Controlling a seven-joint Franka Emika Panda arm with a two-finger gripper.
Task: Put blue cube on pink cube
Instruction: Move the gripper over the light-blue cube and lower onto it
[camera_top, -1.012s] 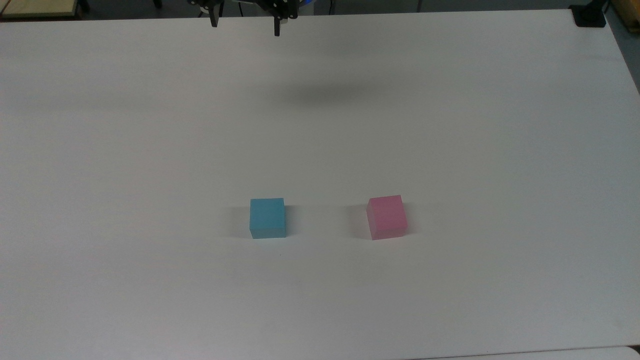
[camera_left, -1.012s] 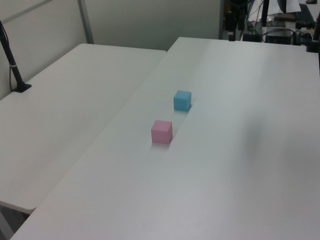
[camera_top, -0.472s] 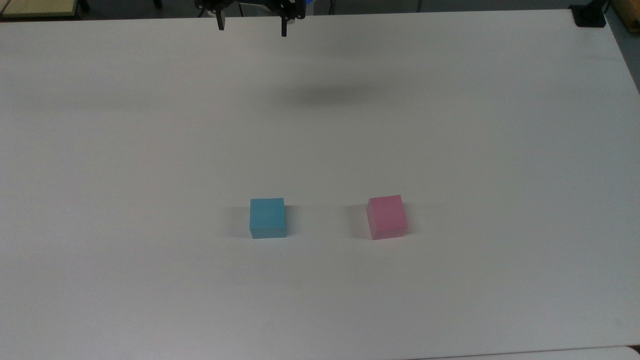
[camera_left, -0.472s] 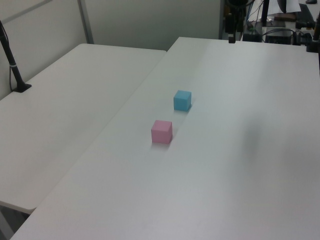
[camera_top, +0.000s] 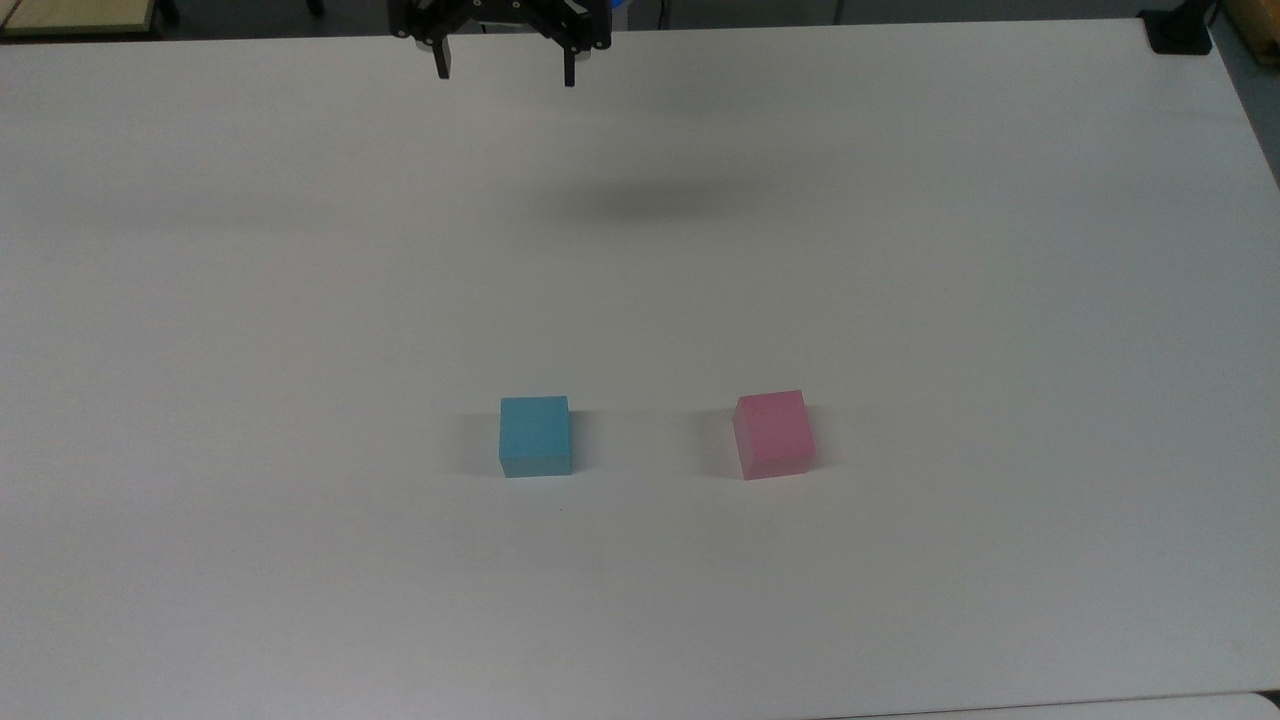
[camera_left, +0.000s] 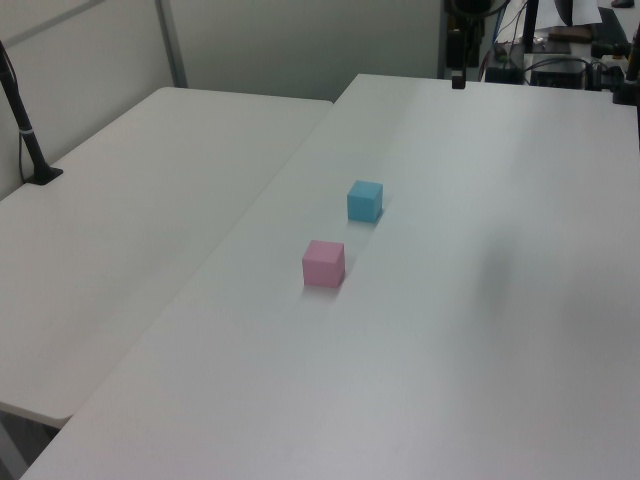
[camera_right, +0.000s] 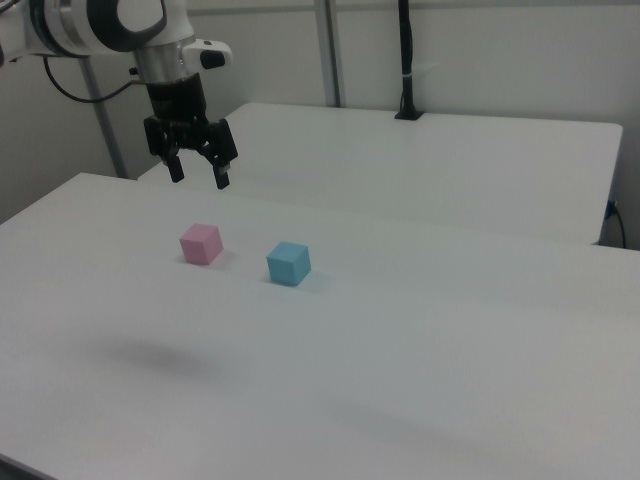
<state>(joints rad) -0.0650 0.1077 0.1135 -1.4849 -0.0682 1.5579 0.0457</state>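
Gripper: the gripper (camera_top: 505, 72) hung above the table (camera_top: 900, 300) near its far edge in the top view; its two black fingers (camera_right: 176, 168) were spread wide apart and pinched nothing; in the right view it (camera_right: 199, 173) was held well above the surface, fingers pointing down, carried by the white arm (camera_right: 110, 25)
Shadow: a soft dark shadow (camera_top: 640, 200) lay on the table between the far edge and the cubes in the top view
Blue cube: the blue cube (camera_top: 535, 435) rested flat on the table, roughly midway between the top view's left and right edges and somewhat nearer the near edge; it was well apart from the gripper; seen also in the left view (camera_left: 364, 200) and the right view (camera_right: 288, 263)
Pink cube: the pink cube (camera_top: 773, 433) rested flat on the table to the top view's right of the blue cube, near it but not touching, turned slightly askew; seen also in the left view (camera_left: 324, 262) and the right view (camera_right: 201, 243)
Stacking: the two cubes stood side by side on the surface; neither was on the other
Adjoining table: a second white table (camera_left: 130, 200) stood alongside at the left view's left; a black post (camera_left: 25, 120) stood partway along its outer edge
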